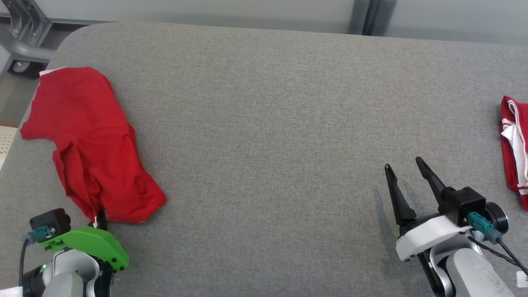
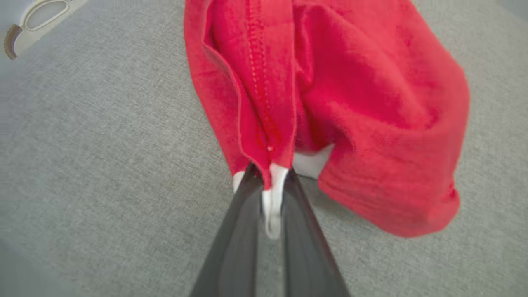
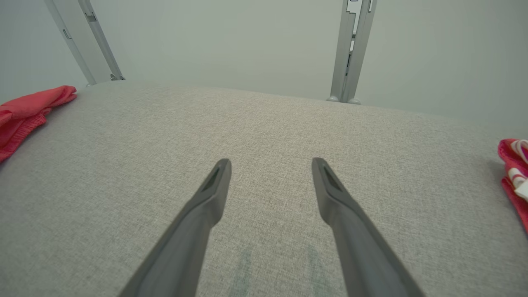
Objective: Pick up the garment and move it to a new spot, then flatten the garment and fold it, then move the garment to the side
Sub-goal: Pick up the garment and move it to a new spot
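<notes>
The garment (image 1: 90, 144) is a crumpled red shirt with white trim, lying at the left of the grey table (image 1: 268, 103). My left gripper (image 1: 101, 216) sits at its near corner, under a green wrist cover. In the left wrist view the two dark fingers of the left gripper (image 2: 270, 173) are pinched together on the white hem of the garment (image 2: 330, 103). My right gripper (image 1: 404, 164) hovers open over bare cloth at the lower right, far from the shirt. The right wrist view shows the right gripper (image 3: 270, 163) spread wide and the garment (image 3: 24, 111) at the left edge.
A second red and white cloth (image 1: 515, 148) lies folded at the table's right edge, also in the right wrist view as cloth (image 3: 513, 173). A grey metal frame (image 1: 24, 37) stands beyond the far left corner. The table's left edge runs close beside the shirt.
</notes>
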